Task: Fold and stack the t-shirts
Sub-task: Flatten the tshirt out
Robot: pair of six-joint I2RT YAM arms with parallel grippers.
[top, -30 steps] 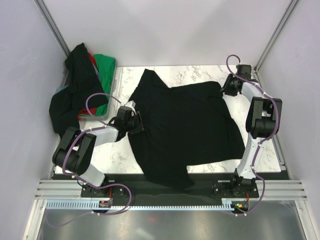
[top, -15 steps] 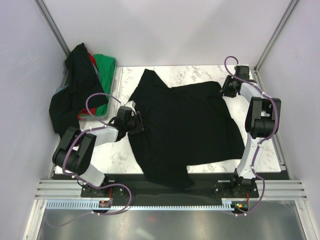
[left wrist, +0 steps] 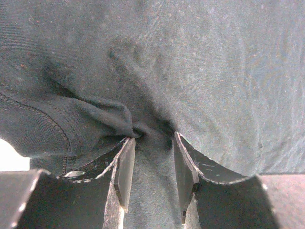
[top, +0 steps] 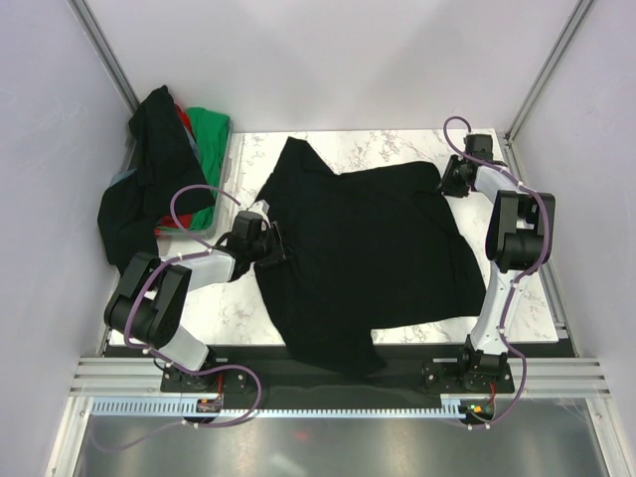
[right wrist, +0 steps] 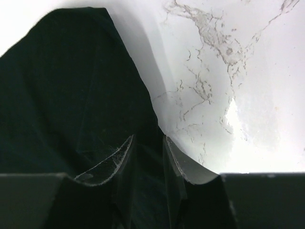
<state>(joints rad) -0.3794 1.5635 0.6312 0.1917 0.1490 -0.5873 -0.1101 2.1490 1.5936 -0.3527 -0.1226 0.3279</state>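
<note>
From above, a grey bin (top: 229,164) sat at the far left of the table (top: 397,144). It was stuffed with a pile of t-shirts (top: 159,169). Soft black cloth hung over its side, and bright green and a bit of red showed behind. One big black t-shirt (top: 368,248) lay spread out on the white, marble-looking table top. It was a little crooked, and its lower end hung over the near edge. The left gripper (top: 274,247) was at the shirt's left edge. The right gripper (top: 447,179) was at its far right corner.

In the left wrist view, the two dark fingers (left wrist: 125,171) were nearly together. A wrinkly fold of the black cloth was squeezed between them. The cloth looked soft and finely knit, with a stitched hem at the left.

In the right wrist view, the dark fingers (right wrist: 125,152) pinched the shirt's thin edge. Beside it the table was smooth and shiny, with thin grey veins.
</note>
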